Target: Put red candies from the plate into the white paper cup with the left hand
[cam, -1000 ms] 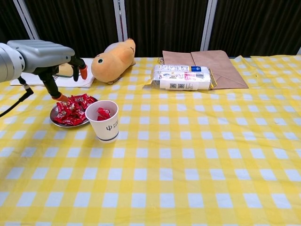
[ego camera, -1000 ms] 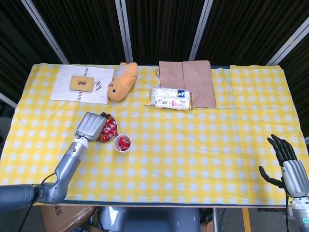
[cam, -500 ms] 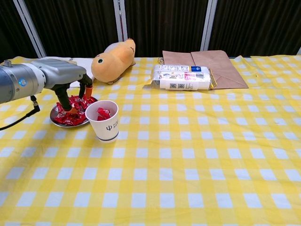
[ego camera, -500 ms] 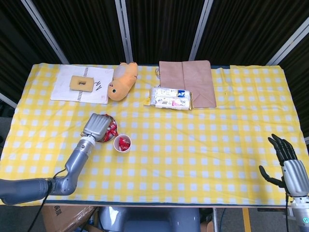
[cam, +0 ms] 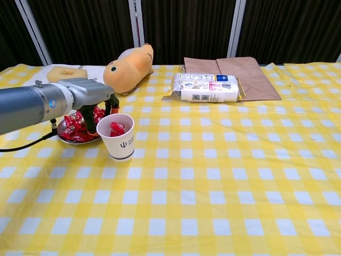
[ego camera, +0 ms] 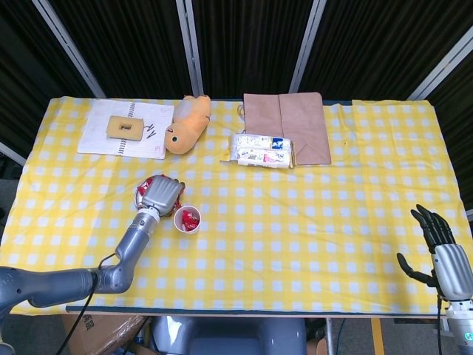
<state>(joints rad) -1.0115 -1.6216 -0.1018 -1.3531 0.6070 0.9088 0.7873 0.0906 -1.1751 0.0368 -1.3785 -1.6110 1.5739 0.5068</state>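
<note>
My left hand (ego camera: 162, 195) is down over the plate (cam: 65, 133), fingers (cam: 91, 120) reaching into the red candies (cam: 74, 128). Whether they have pinched one, I cannot tell; the palm hides it from above and the side view is too cluttered. The white paper cup (cam: 117, 137) stands just beside the plate, touching or nearly so, with a few red candies already inside. My right hand (ego camera: 442, 248) waits well apart at the near right edge of the surface (ego camera: 310, 222), fingers spread and holding nothing. Across the yellow checked cloth lie an orange plush toy (ego camera: 185, 123), a notebook (ego camera: 126, 128) with a doughnut-shaped block on it, a brown paper bag (ego camera: 290, 126), and a snack packet (ego camera: 261, 151) just in front of the bag.
</note>
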